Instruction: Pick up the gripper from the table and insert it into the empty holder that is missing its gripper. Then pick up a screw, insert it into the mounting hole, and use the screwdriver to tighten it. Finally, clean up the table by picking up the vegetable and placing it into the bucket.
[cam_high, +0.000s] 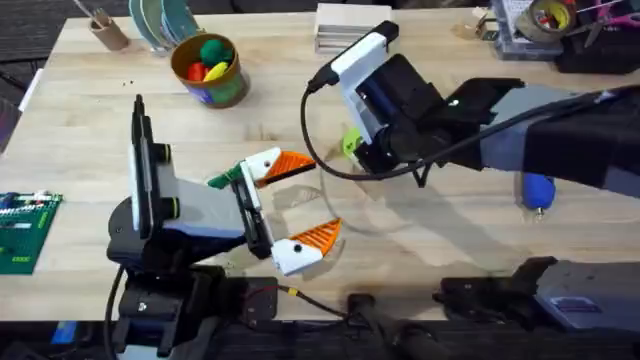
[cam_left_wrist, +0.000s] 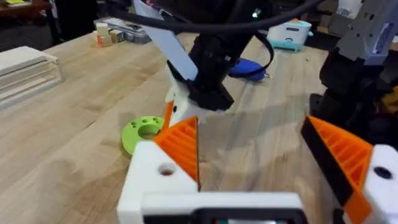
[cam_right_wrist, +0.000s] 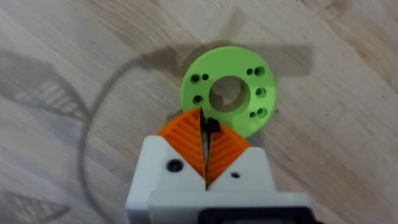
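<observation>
Pinched between the closed orange tips of the right gripper (cam_right_wrist: 205, 134): a small dark piece, probably a screw (cam_right_wrist: 212, 126), held just over the lime-green disc (cam_right_wrist: 228, 93) on the wooden table (cam_right_wrist: 74, 50). Nearby, the left gripper (cam_high: 300, 203) spread wide and clamping nothing, every white finger block in view capped in orange, so the insert step judged done. On one left finger block (cam_left_wrist: 146, 183), a round mounting hole (cam_left_wrist: 166, 169), seemingly unfilled. Left to do, by that reading: seating the screw in its hole, then tightening it. Blue screwdriver (cam_high: 538, 190) lying on the table beside the right arm, well apart from both grippers and gripped by neither. Dark green vegetable (cam_high: 222, 180) on the table just beside the left gripper's far finger, not yet in the bucket (cam_high: 228, 92), which stands well apart toward the table's far side with bright toy pieces inside. Roughly a third of the job finished, on this evidence; screw work in hand, tightening and cleanup not begun.
</observation>
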